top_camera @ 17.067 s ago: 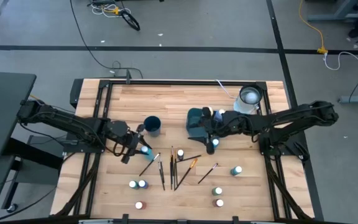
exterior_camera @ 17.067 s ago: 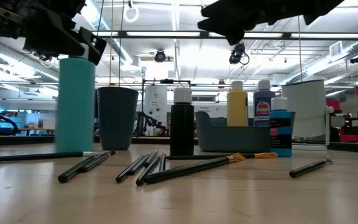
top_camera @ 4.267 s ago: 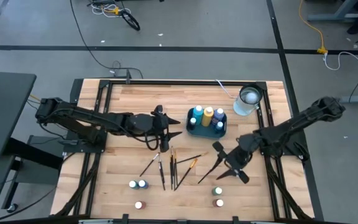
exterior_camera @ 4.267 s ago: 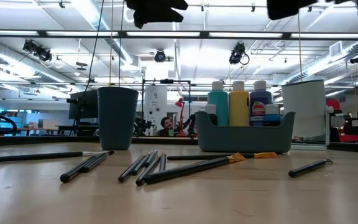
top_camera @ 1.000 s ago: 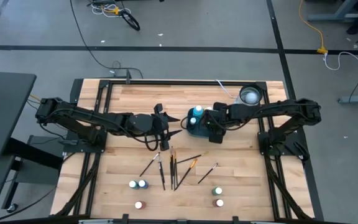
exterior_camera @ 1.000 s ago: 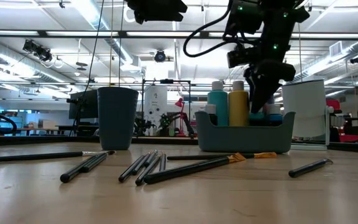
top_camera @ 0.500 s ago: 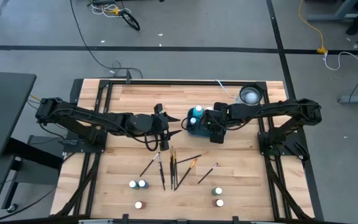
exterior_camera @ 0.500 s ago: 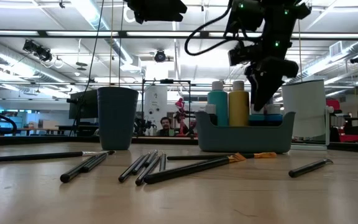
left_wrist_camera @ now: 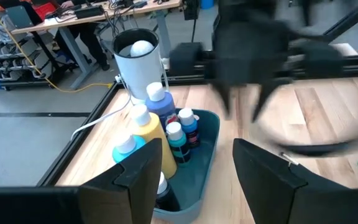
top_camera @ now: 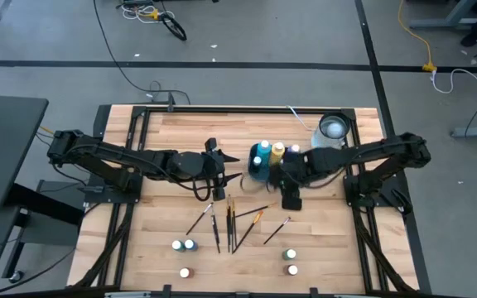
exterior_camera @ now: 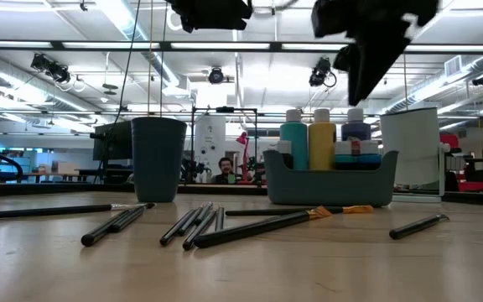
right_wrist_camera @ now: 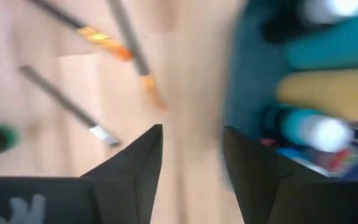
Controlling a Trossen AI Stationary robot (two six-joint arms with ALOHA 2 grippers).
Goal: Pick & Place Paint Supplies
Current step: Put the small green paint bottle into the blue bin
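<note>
Roughly halfway by my read: nearest me five small bottles (top_camera: 189, 245) sit loose at the front edge, then the paintbrushes (top_camera: 231, 222) lie scattered mid-table, none picked yet. Past those, the teal caddy (exterior_camera: 329, 186) already holds several bottles. Right gripper (top_camera: 291, 196) hangs just in front of the caddy, fingers apart, empty. Left gripper (top_camera: 222, 168) hovers beside the caddy, jaws apart, empty. Dark cup (exterior_camera: 158, 158) has no brushes that I can see

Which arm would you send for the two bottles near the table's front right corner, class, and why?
The right. Its open, empty hand hangs beside the caddy, nearer those bottles; the left hand hovers farther off, beyond the brushes.
</note>
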